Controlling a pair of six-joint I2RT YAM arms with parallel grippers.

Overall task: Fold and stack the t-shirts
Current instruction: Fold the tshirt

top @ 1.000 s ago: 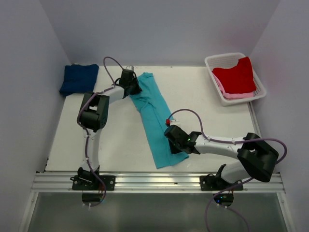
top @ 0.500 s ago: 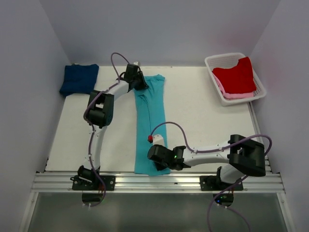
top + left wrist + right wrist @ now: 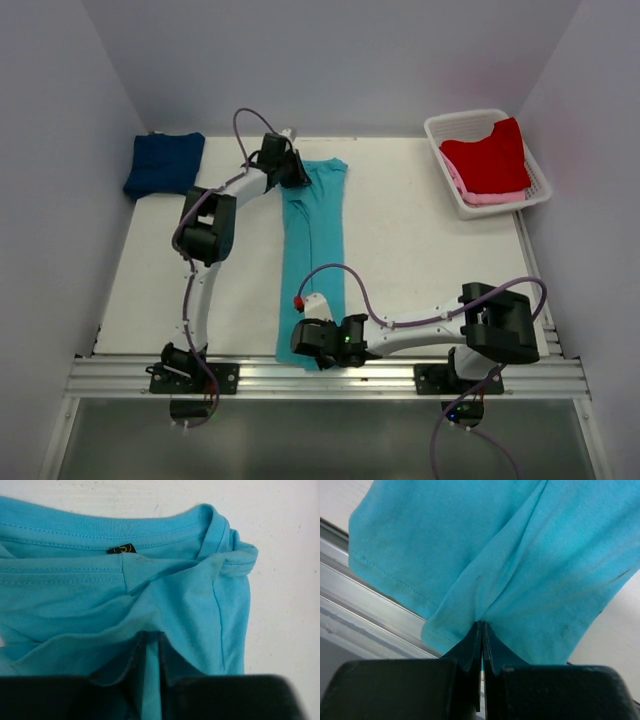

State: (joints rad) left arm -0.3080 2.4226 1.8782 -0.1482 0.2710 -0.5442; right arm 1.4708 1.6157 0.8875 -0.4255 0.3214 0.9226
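One teal t-shirt (image 3: 315, 240), seemingly folded lengthwise

pink shirt (image 3: 500, 198) — mostly hidden, under red shirt (image 3: 487, 160)

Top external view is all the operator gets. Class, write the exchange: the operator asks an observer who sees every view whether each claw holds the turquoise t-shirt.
Operator: Is the left claw gripping at the neck end?
Observer: No. The left wrist view shows the left claw letting go of the turquoise t-shirt just below the collar, where a black label shows.
Operator: And the right claw?
Observer: The right wrist view shows the right claw shut on a pinch of cloth, with the stitched hem to one side and the metal rail behind.
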